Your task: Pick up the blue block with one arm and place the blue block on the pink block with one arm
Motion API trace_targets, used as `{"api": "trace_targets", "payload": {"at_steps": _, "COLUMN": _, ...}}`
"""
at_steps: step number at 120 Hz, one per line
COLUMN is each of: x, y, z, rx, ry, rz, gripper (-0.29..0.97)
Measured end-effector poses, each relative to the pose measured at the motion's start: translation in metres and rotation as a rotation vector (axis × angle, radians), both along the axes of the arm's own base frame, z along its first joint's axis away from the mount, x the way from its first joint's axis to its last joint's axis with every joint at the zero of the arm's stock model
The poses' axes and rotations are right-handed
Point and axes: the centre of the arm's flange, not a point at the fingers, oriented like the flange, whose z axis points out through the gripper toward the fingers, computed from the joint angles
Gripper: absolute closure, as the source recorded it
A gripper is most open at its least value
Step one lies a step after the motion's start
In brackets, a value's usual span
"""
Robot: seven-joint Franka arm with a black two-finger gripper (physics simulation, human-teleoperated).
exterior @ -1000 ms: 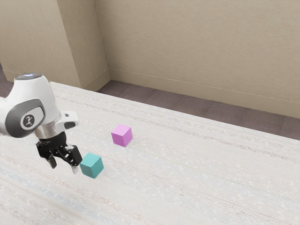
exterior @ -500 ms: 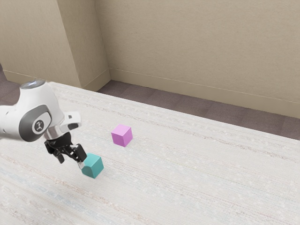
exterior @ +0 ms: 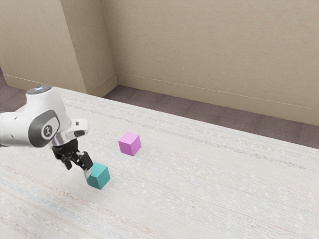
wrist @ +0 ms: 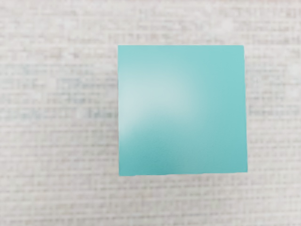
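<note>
The hand (exterior: 79,168) is hovering, fingers spread and gripping nothing, just beside the blue block (exterior: 98,176) (teal in these renders), which is sitting on the bench (exterior: 214,189) near the pink block (exterior: 129,143).

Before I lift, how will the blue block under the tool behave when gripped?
The blue block is a flat-faced cube: probably stiff, unlikely to roll. Its smooth, faintly shiny top suggests it may slip. Flat on the table, a nudge would likely slide it.
</note>
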Motion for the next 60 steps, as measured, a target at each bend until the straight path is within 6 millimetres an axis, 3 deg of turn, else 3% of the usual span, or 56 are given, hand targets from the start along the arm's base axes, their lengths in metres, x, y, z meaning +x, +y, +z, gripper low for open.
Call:
{"api": "trace_targets", "payload": {"at_steps": 10, "x": 0.006, "y": -0.001, "z": 0.0, "rx": -0.025, "ry": -0.01, "rz": 0.015, "gripper": 0.0}}
{"api": "trace_targets", "payload": {"at_steps": 20, "x": 0.01, "y": -0.003, "z": -0.013, "rx": -0.048, "ry": 0.003, "rz": 0.039, "gripper": 0.0}}
{"api": "trace_targets", "payload": {"at_steps": 44, "x": 0.047, "y": -0.001, "z": -0.016, "rx": -0.066, "ry": -0.006, "rz": 0.064, "gripper": 0.0}}
{"api": "trace_targets", "payload": {"at_steps": 60, "x": 0.052, "y": -0.023, "z": -0.015, "rx": -0.031, "ry": 0.044, "rz": -0.007, "gripper": 0.0}}
